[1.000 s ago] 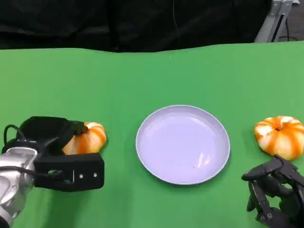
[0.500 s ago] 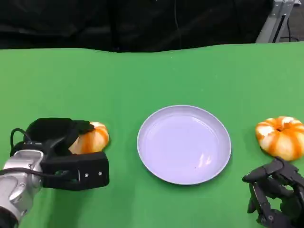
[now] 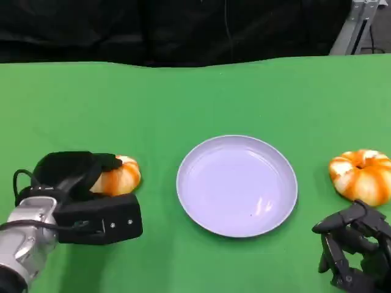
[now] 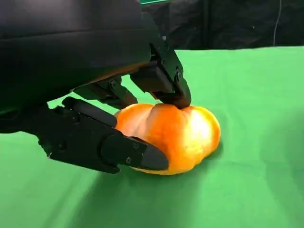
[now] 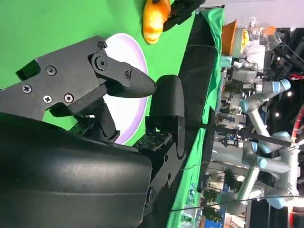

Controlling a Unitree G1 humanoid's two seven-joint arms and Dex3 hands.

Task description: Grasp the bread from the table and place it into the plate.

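An orange-and-white bread (image 3: 121, 175) lies on the green table at the left. My left hand (image 3: 70, 177) grips it; in the left wrist view the fingers (image 4: 161, 80) press on the top of the bread (image 4: 183, 135) and the thumb lies along its side. The bread still rests on the cloth. A pale lilac plate (image 3: 201, 183) sits at the centre with nothing on it. My right hand (image 3: 354, 250) hangs at the lower right, fingers loosely apart and holding nothing. The right wrist view shows the plate (image 5: 130, 50) and the gripped bread (image 5: 154, 19) beyond it.
A second orange-and-white bread (image 3: 361, 176) lies right of the plate, just beyond my right hand. The green table (image 3: 195, 97) stretches back to a black curtain. A metal stand (image 3: 354, 24) rises at the far right corner.
The left hand has closed in around the left bread and shifted slightly toward the plate with it. The right hand and the plate stay where they were.
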